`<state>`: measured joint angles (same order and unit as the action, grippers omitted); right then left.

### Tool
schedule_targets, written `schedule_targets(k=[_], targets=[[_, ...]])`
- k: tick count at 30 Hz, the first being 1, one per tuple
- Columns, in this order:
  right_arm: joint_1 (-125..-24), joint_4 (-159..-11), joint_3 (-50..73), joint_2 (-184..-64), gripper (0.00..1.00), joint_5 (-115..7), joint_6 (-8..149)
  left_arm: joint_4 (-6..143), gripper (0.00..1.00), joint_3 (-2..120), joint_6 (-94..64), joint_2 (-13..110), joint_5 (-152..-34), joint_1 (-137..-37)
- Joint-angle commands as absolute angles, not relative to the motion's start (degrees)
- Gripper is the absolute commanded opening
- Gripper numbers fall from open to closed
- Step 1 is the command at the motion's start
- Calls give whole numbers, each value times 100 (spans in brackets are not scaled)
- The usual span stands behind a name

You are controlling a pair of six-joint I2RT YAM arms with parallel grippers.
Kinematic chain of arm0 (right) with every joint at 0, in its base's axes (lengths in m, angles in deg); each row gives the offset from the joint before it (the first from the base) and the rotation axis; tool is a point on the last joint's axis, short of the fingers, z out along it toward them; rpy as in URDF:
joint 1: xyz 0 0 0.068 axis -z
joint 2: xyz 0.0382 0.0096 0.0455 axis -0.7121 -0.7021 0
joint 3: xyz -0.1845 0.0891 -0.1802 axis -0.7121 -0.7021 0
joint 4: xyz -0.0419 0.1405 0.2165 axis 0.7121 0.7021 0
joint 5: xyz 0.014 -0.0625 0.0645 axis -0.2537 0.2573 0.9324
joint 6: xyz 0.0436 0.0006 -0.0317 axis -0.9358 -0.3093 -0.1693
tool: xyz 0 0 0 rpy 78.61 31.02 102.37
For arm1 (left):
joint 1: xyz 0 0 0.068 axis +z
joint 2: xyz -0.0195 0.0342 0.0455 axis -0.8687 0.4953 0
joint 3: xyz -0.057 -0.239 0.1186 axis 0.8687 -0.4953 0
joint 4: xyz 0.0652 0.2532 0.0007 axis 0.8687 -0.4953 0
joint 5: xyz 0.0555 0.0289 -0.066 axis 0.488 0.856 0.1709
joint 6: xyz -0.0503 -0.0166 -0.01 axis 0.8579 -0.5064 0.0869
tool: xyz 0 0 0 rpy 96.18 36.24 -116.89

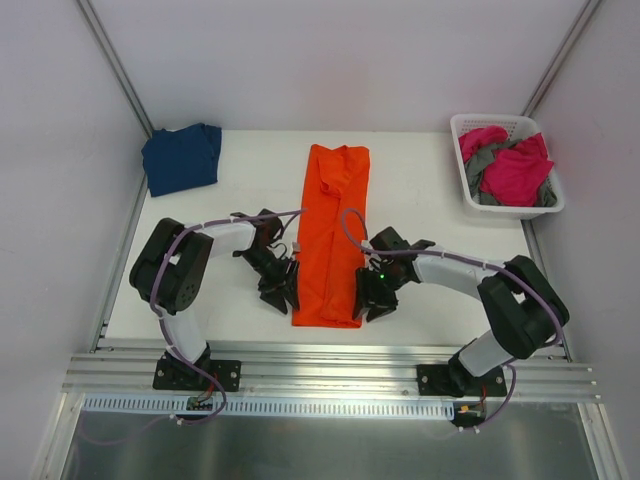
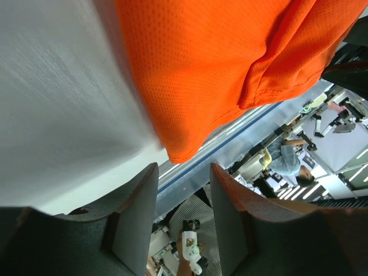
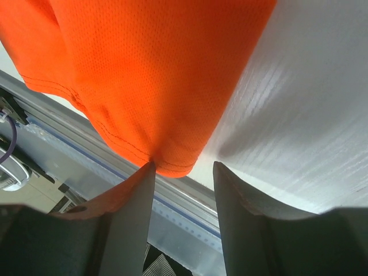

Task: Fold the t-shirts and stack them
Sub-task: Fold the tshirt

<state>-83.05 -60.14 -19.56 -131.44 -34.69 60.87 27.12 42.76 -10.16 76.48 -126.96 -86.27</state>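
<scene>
Top view: the orange shirt (image 1: 332, 235) lies as a long strip mid-way across the bench (image 1: 440, 215), hem toward the near edge, with the left gripper (image 1: 280, 287) and right gripper (image 1: 371, 300) flanking it.

Left wrist: jaws wide and empty, the left hem corner (image 2: 179, 152) just ahead.

Right wrist: jaws wide and empty, the right hem corner (image 3: 172, 167) at the gap.

Each gripper should pinch every layer at its corner, then both should lift evenly.

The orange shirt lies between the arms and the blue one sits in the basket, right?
No. The top view shows the blue shirt on the table at back left, not in the basket. The rest is right.
</scene>
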Motion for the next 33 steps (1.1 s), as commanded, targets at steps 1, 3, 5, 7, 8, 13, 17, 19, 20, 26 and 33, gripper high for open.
schedule_targets(k=[1,3,5,7,8,13,17,19,20,26,33], targets=[[-8328,-6125,-1707,-13242,48,-3368,5971,2675,41,4183,-947,7701,-12915,-8686],[-8328,-6142,-1663,-13312,46,-3342,5963,2692,40,4148,-921,7719,-12941,-8685],[-8328,-6186,-1619,-13400,46,-3333,5954,2718,39,4096,-912,7754,-12950,-8686],[-8328,-6212,-1593,-13471,45,-3298,5945,2727,38,4087,-886,7789,-12968,-8686],[-8328,-6230,-1593,-13488,45,-3289,5928,2736,38,4087,-886,7807,-12968,-8694],[-8328,-6256,-1662,-13489,44,-3263,5892,2771,38,4095,-851,7912,-13003,-8747],[-8328,-6274,-1803,-13383,41,-3245,5875,2806,36,4174,-816,8035,-13055,-8870],[-8328,-6283,-1865,-13348,40,-3254,5875,2824,33,4201,-798,8061,-13099,-8923],[-8328,-6292,-1874,-13339,39,-3254,5875,2833,32,4218,-780,8088,-13100,-8966],[-8328,-6371,-1865,-13330,32,-3210,5866,2868,23,4271,-745,8167,-13109,-9028],[-8320,-6397,-1856,-13286,4,-3148,5901,2894,0,4350,-736,8167,-13064,-9037]])
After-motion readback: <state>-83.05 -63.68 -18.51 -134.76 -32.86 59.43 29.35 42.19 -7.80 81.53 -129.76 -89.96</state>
